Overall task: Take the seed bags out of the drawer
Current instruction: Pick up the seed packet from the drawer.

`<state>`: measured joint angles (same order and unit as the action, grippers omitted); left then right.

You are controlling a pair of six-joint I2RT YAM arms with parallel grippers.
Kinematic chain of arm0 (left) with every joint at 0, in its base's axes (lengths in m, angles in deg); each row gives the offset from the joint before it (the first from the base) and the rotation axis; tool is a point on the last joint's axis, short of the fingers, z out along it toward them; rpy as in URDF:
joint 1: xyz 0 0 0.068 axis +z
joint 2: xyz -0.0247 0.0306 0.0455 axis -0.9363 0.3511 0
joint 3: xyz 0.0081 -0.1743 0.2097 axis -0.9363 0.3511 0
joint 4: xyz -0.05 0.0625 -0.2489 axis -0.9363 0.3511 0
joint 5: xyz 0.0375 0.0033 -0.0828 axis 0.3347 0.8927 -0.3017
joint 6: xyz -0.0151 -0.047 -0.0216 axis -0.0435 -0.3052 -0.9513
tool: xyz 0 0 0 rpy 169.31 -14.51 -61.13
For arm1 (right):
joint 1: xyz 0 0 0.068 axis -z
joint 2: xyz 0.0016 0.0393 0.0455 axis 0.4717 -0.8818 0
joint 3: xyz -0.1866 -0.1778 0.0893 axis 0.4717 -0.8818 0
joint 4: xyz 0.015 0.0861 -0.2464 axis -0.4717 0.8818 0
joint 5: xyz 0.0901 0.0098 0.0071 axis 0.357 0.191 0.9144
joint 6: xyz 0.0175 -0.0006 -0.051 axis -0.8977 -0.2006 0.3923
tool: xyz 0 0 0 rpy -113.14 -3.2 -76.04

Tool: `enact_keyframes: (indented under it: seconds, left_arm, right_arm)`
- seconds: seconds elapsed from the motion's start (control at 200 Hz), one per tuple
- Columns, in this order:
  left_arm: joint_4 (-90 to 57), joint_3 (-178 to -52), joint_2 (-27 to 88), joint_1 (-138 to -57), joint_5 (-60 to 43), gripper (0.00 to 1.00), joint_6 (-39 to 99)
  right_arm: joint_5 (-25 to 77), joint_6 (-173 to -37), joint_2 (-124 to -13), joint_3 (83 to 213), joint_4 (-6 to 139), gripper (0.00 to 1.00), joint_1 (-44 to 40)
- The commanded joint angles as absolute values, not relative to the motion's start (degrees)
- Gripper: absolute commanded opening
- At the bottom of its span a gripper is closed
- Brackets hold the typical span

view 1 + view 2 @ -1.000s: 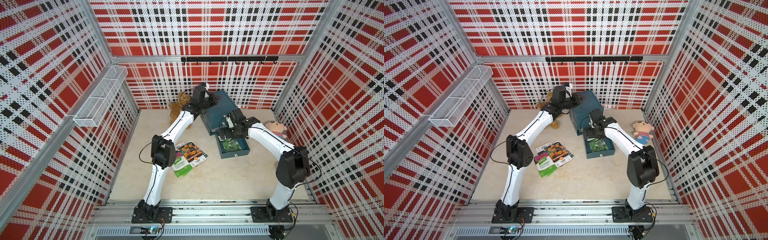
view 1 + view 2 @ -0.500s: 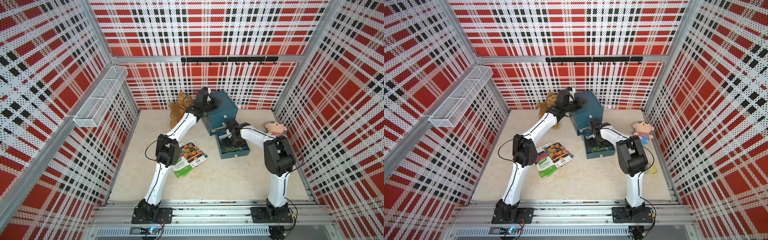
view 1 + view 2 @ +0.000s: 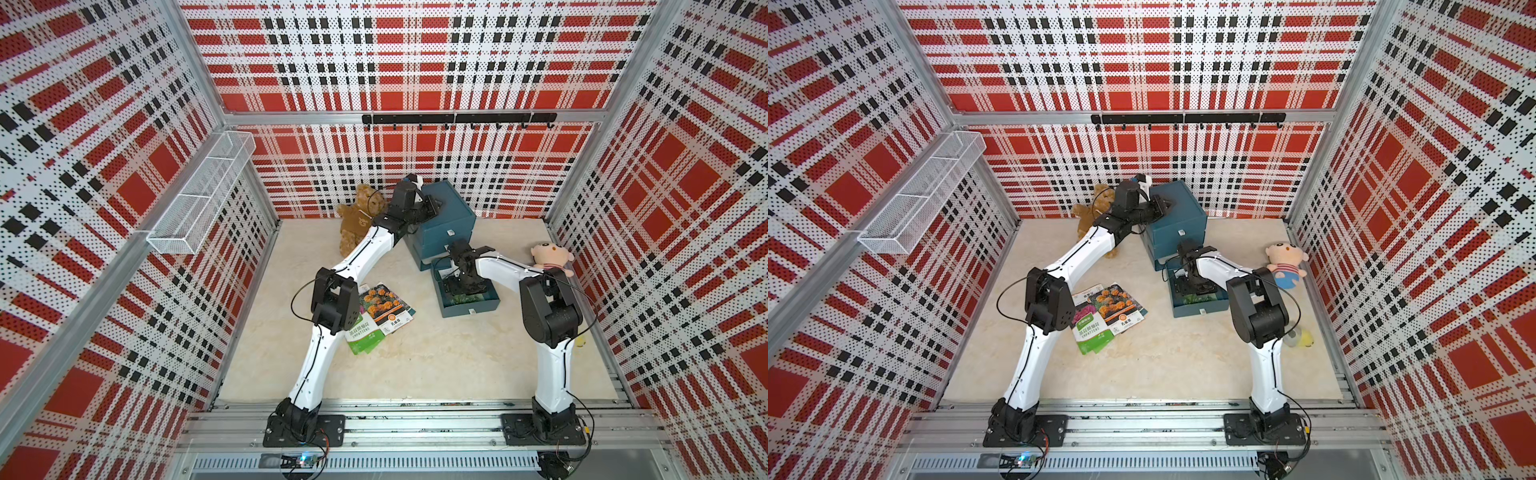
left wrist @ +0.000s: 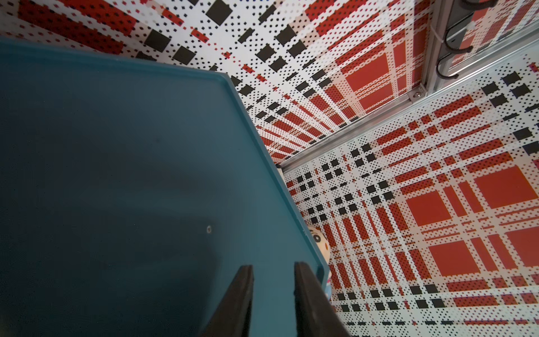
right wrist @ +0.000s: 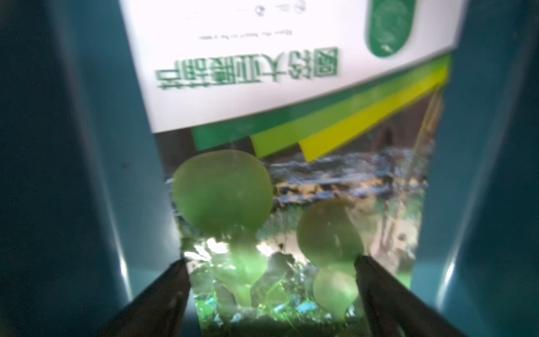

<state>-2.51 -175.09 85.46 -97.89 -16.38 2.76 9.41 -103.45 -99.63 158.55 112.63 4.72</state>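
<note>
The teal drawer (image 3: pixel 469 309) is pulled out from the bottom of the teal cabinet (image 3: pixel 451 208). One seed bag (image 5: pixel 291 189), white label and green gourds, lies flat inside it. My right gripper (image 5: pixel 271 261) points down into the drawer (image 3: pixel 1200 309), open, its fingertips either side of the bag's lower end. In both top views it hides most of that bag. Other seed bags (image 3: pixel 384 307) lie overlapped on the floor by my left elbow, orange flowers (image 3: pixel 1115 305) on top. My left gripper (image 4: pixel 273 265) rests on the cabinet top, slightly open, holding nothing.
A brown teddy bear (image 3: pixel 357 216) sits left of the cabinet. A pink doll (image 3: pixel 550 257) lies by the right wall, with a small yellow thing (image 3: pixel 1304 338) behind my right elbow. A wire basket (image 3: pixel 203 195) hangs on the left wall and a hook rail (image 3: pixel 457 118) on the back wall.
My right arm folded in and its gripper dropped into the drawer over the bag, jaws narrowing a little. The left gripper came down a little onto the cabinet top.
</note>
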Motion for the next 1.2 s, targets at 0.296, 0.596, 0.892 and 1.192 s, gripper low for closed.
enact_keyframes:
  seconds: [0.296,0.596,0.892,1.192]
  left_arm:
    - [0.78,-172.10,84.81,-98.64,-17.19,0.29,3.42]
    - [0.85,-171.74,84.60,-98.57,-17.24,0.29,3.56]
    - [-0.11,-172.05,83.65,-98.12,-17.44,0.29,3.18]
    - [-4.34,-171.23,78.59,-96.48,-18.17,0.29,0.03]
  right_arm:
    - [9.65,-105.68,-103.32,152.31,110.29,0.28,4.48]
    - [9.36,-109.61,-97.42,153.09,108.63,0.00,4.59]
    - [12.48,-111.41,-86.53,158.88,110.96,0.00,5.02]
    - [18.10,-108.67,-76.50,159.46,112.98,0.00,3.58]
